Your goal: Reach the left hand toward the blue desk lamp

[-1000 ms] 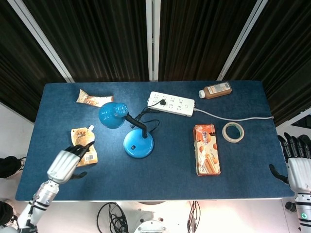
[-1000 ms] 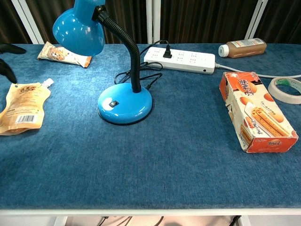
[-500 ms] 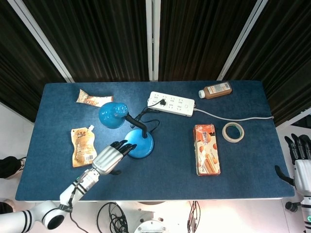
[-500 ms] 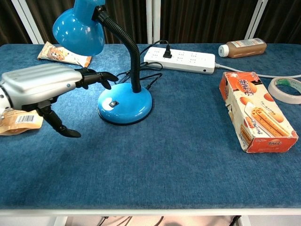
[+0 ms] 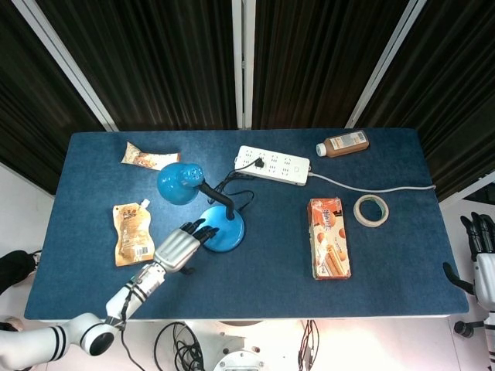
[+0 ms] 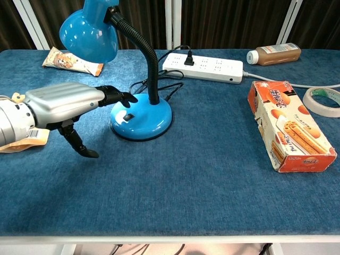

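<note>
On the blue tabletop (image 5: 387, 263), the blue desk lamp (image 5: 220, 228) stands left of centre, and the left hand (image 5: 179, 245), fingers spread and empty, reaches in from its 8 o'clock, fingertips (image 6: 125, 98) at the base edge. Pushing further could shove the light base or snag the cord (image 6: 170, 90) at its 12 o'clock.

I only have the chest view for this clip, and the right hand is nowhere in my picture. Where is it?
Observer: The head view shows the right hand beyond the right edge of the table, fingers straight, holding nothing.
Operator: Is the left hand over the lamp base?
Observer: From above, the left hand has its fingertips overlapping the left rim of the lamp base. I cannot tell whether they touch it.
Operator: What is the packet behind its wrist?
Observer: A tan spouted pouch, lying flat just left of the hand.
</note>
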You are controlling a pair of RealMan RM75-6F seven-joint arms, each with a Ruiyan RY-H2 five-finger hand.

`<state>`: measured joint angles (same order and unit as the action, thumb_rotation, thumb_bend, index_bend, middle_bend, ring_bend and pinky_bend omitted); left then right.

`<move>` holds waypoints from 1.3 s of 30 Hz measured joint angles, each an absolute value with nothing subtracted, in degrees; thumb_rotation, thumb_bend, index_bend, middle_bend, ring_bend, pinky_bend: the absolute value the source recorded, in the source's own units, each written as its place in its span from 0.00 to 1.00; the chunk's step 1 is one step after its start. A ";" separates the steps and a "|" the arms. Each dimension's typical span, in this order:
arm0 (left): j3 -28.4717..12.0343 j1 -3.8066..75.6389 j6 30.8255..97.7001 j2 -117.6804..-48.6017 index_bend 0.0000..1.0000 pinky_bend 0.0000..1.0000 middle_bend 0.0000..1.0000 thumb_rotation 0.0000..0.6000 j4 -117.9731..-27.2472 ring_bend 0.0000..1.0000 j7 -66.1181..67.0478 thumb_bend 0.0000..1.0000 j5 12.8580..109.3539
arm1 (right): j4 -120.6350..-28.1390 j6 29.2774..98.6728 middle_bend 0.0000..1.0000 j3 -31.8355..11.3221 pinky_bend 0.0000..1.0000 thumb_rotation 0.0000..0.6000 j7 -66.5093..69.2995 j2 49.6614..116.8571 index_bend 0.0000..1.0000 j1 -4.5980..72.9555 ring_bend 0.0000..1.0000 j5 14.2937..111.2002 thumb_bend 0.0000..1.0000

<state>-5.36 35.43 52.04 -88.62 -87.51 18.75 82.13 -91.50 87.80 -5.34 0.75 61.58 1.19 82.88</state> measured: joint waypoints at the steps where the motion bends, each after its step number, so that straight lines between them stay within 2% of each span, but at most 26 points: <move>1: -5.16 35.43 52.13 -88.63 0.09 0.21 0.15 1.00 -87.55 0.02 18.51 0.07 82.15 | -91.48 87.70 0.00 -5.34 0.00 1.00 0.73 61.61 0.00 1.21 0.00 82.84 0.21; 31: -2.85 37.67 52.31 -90.34 0.09 0.21 0.17 1.00 -85.19 0.02 16.80 0.07 80.78 | -91.73 86.24 0.00 -5.62 0.00 1.00 -0.52 61.76 0.00 1.54 0.00 81.58 0.22; 39: -2.46 36.80 55.93 -88.27 0.11 0.21 0.17 1.00 -87.96 0.03 18.33 0.07 81.98 | -91.72 86.65 0.00 -5.86 0.00 1.00 -0.17 61.58 0.00 1.42 0.00 81.55 0.22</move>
<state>-2.46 36.80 55.93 -88.27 -87.96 18.33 81.98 -91.72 86.65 -5.86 -0.17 61.58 1.42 81.55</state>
